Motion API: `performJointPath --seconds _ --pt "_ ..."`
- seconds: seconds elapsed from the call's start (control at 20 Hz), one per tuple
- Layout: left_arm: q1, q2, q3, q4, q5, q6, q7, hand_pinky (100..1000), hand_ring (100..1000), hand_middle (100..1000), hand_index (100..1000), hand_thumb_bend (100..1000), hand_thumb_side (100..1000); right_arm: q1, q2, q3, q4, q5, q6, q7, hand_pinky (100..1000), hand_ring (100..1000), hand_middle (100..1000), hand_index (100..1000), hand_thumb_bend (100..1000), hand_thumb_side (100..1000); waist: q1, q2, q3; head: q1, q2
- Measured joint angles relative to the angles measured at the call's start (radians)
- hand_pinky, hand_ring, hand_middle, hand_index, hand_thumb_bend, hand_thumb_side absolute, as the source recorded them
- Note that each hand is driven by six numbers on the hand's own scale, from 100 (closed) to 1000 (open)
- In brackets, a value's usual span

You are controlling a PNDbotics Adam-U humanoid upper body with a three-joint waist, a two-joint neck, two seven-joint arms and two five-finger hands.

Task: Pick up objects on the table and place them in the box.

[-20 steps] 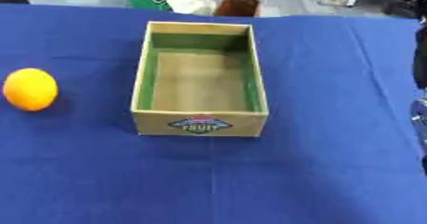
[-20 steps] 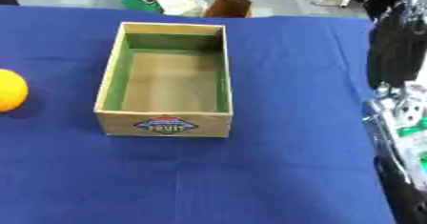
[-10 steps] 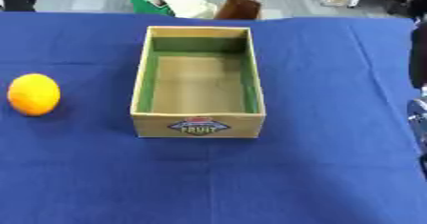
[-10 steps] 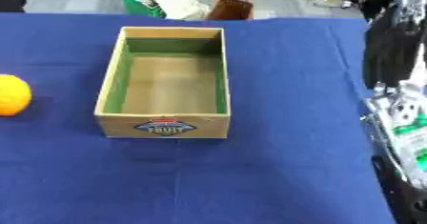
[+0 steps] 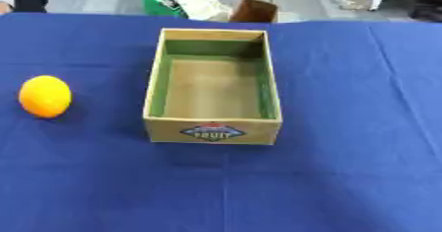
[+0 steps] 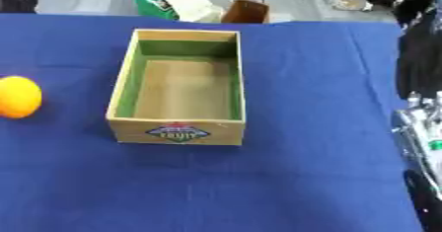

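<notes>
Nothing on the table has moved since a second ago; only my head has shifted a little, so the whole picture sits slightly differently. The round orange fruit (image 5: 45, 96) lies at the left edge of the frame on the blue tablecloth (image 5: 345, 176), well apart from the open wooden box with green inner walls and a "FRUIT" label (image 5: 212, 131), which stands in the centre and holds nothing. My right arm shows as a black and silver blur at the right edge of the right eye view; I cannot tell what its hand is doing. My left hand is out of sight. I judge the pick has not begun: next I must reach left for the fruit.
</notes>
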Motion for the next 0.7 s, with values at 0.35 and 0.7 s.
performJointPath --seconds 0.35,0.7 --pt "-0.088 -0.046 0.059 0.146 -0.209 -0.133 -0.246 735 787 847 985 669 743 0.001 0.000 0.000 0.000 0.000 0.002 0.002 702 660 603 734 100 1000 -0.001 -0.001 0.001 0.005 -0.011" --pt "-0.128 -0.069 0.048 0.260 -0.218 -0.180 -0.353 740 793 837 994 735 704 0.002 0.000 0.000 0.000 0.000 0.004 0.004 703 660 602 733 100 1000 -0.001 -0.001 -0.002 0.000 -0.011"
